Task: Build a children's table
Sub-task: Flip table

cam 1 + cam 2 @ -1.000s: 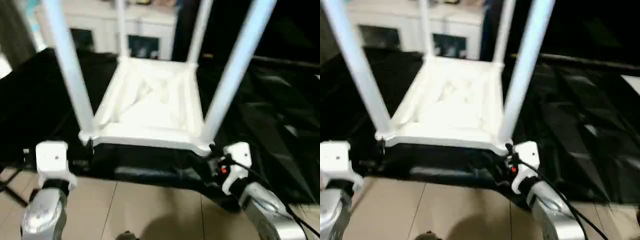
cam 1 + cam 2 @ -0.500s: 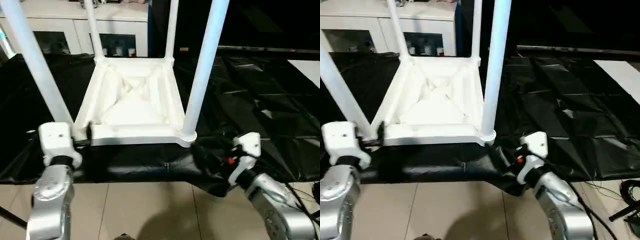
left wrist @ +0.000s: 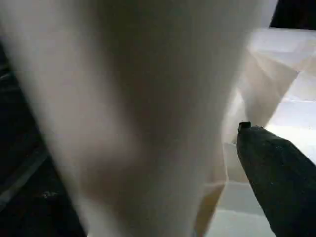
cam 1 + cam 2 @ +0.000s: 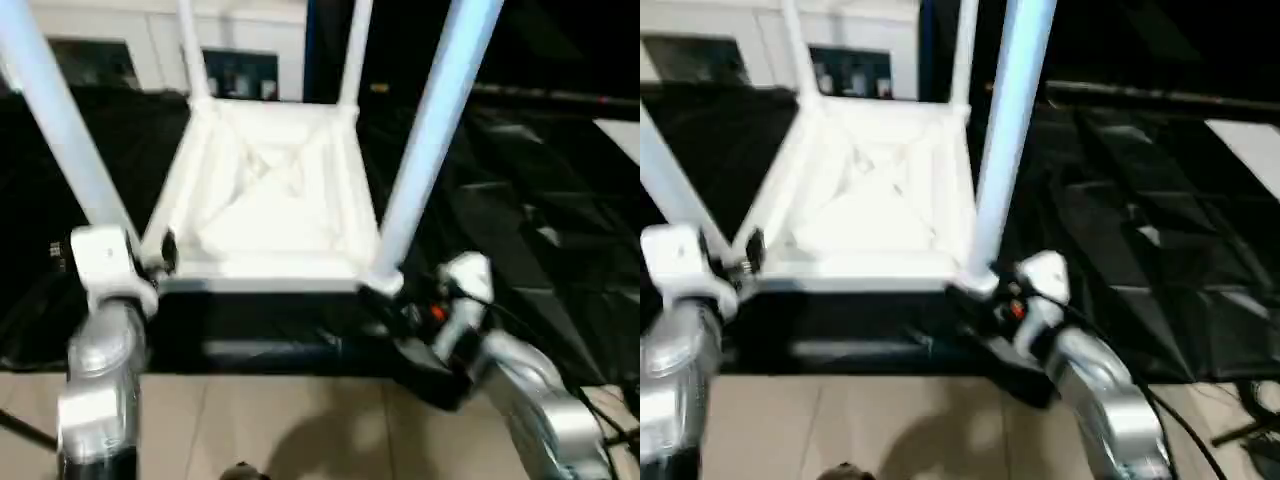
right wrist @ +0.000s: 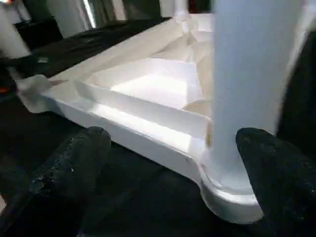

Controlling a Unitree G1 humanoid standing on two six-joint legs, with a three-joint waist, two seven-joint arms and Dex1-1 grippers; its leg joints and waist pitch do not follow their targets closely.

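Both arms have closed in on the near corners of the children's table [image 4: 270, 195], which lies upside down on the black-draped table [image 4: 520, 230], four legs up. Left end effector [image 4: 160, 255] open at near-left leg [image 4: 60, 120]; right end effector [image 5: 168, 163] open, fingers [image 5: 74, 163] straddling near-right leg [image 5: 252, 84], not clamped.

Right hand [image 5: 170, 163] wide open, two black fingers [image 5: 74, 163] spread well apart. Between them: near corner of the upside-down white tabletop [image 5: 143, 103], ribbed underside facing up, resting on the black-draped table [image 5: 123, 197]. One white leg [image 5: 252, 84] stands upright in the round corner socket [image 5: 232, 195], just beside the finger at 4 o'clock. Contact can't be confirmed.
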